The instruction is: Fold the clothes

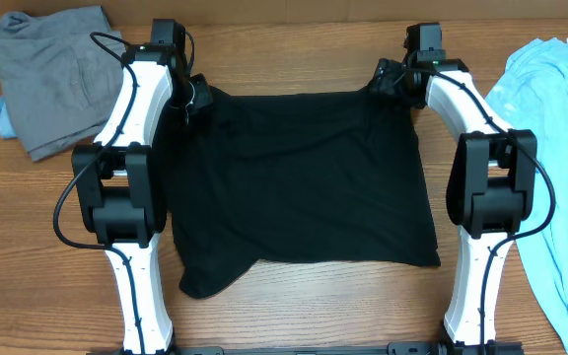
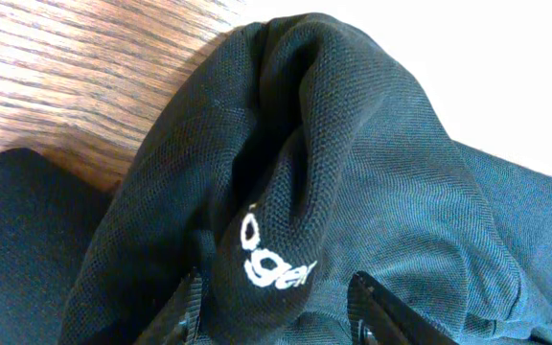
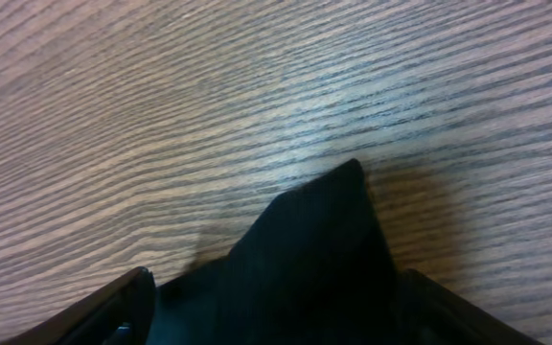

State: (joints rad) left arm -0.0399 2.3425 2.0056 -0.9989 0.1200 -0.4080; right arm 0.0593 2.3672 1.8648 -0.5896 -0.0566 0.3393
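A black shirt lies spread flat in the middle of the table. My left gripper is at its far left corner. In the left wrist view a bunched fold with white logo lettering rises between the open fingers, and there is a gap on the right side. My right gripper is at the far right corner. There a pointed black cloth corner lies between its widely spread fingers. A grey garment lies at the far left and a light blue T-shirt at the right edge.
A scrap of light blue cloth peeks out from under the grey garment. Bare wooden table shows in front of the black shirt and behind it. Both arm bases stand at the near edge, flanking the shirt.
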